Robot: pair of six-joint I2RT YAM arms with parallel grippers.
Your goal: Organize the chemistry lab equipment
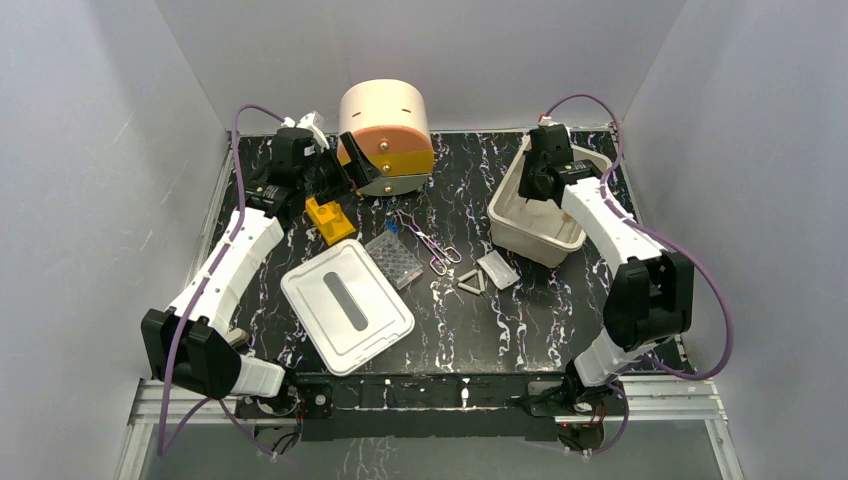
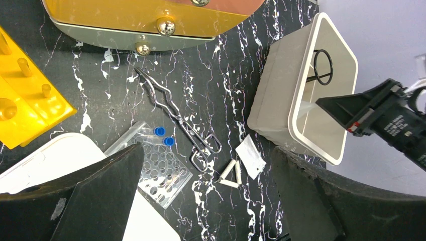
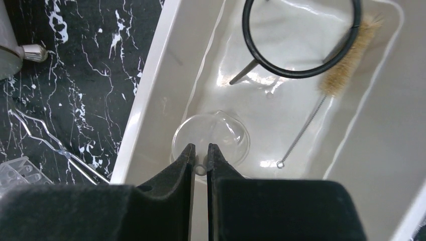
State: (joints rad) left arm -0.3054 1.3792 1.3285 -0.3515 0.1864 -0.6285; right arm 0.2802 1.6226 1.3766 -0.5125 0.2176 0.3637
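While right gripper (image 3: 201,150) pinches a thin glass rod over the bin, likely stowing it, left gripper (image 2: 208,165) hangs spread.

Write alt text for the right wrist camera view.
The right gripper pinches a thin glass rod above a clear round dish inside the white bin. A small brush and a black ring lie deeper in it.

left arm (image 1: 225,265) stretched toward the far left, left gripper (image 2: 206,150) spread wide, right arm (image 1: 610,225) bent at the elbow, right gripper (image 3: 201,150) pointing down, pinched on a thin glass rod
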